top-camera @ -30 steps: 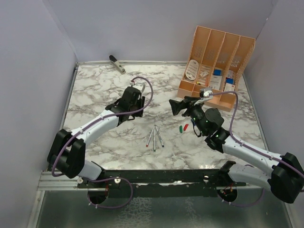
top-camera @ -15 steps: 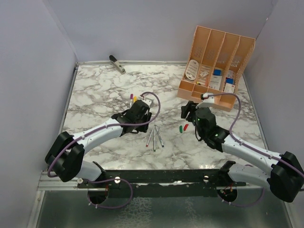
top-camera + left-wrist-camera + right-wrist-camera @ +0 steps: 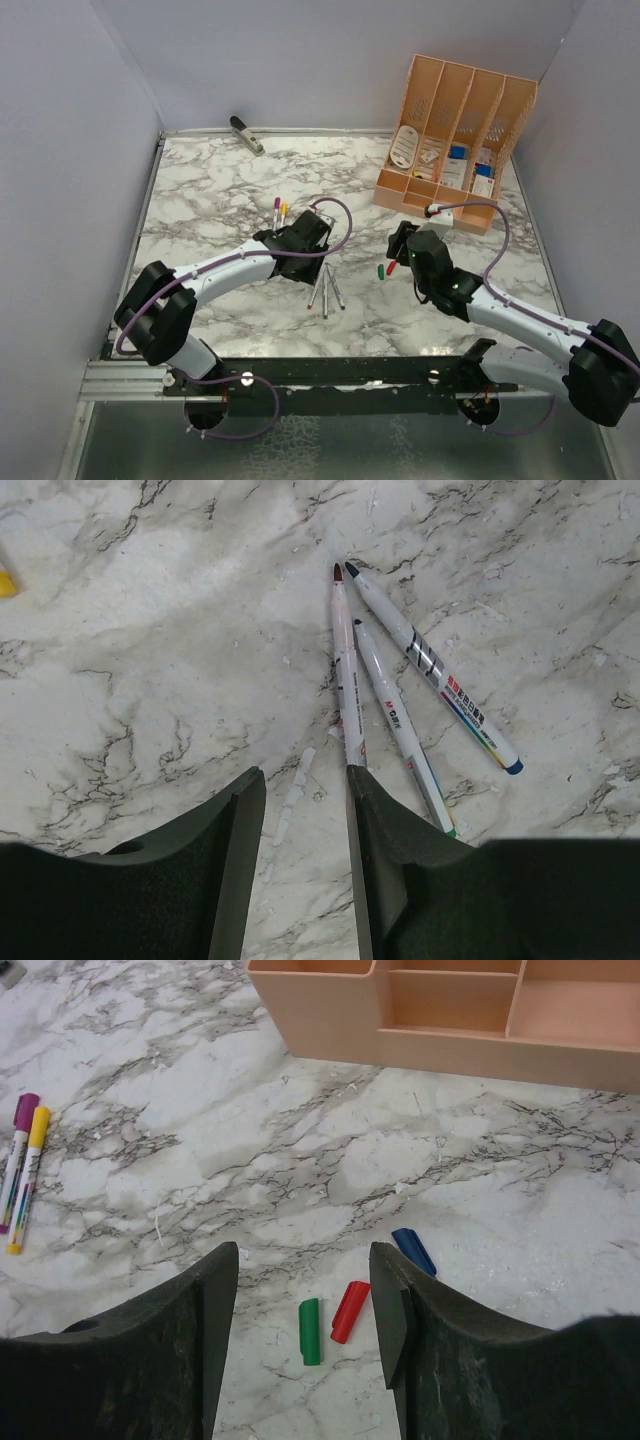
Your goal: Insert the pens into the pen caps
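- Purple pen (image 3: 17, 1155), yellow pen (image 3: 28, 1180): they lie side by side, well left of the organiser (image 3: 424, 95). Both look capped, with the caps at the organiser end. I count these two as done.
- Left pincer (image 3: 302, 780): jaws apart with nothing between them. It hangs over the loose pens, which lie left of the organiser and nearer the arms.
- Red pen (image 3: 347, 670), green pen (image 3: 395, 720), blue pen (image 3: 435, 670): all three are uncapped and lie flat.
  - Their nibs bunch together on the side away from my pincer, and the coloured tails fan out towards it.
  - The red tail sits just beside one finger.
  - I judge them light, stiff and smooth, so likely to roll.
  - I would grip mid-barrel, across the long axis.
- Green cap (image 3: 310, 1331), red cap (image 3: 350, 1311), blue cap (image 3: 413, 1250): they lie flat near the organiser's front, on the arms' side.
  - Green and red are close together, with blue a little apart.
  - The long axes run roughly towards the organiser, with red and blue leaning opposite ways.
  - I cannot tell which end of each is open.
  - I judge them tiny, slick and quick to skitter, so I would pinch across the sides and leave the mouth clear.
- Right pincer (image 3: 300, 1255): jaws apart and empty, well above the table.
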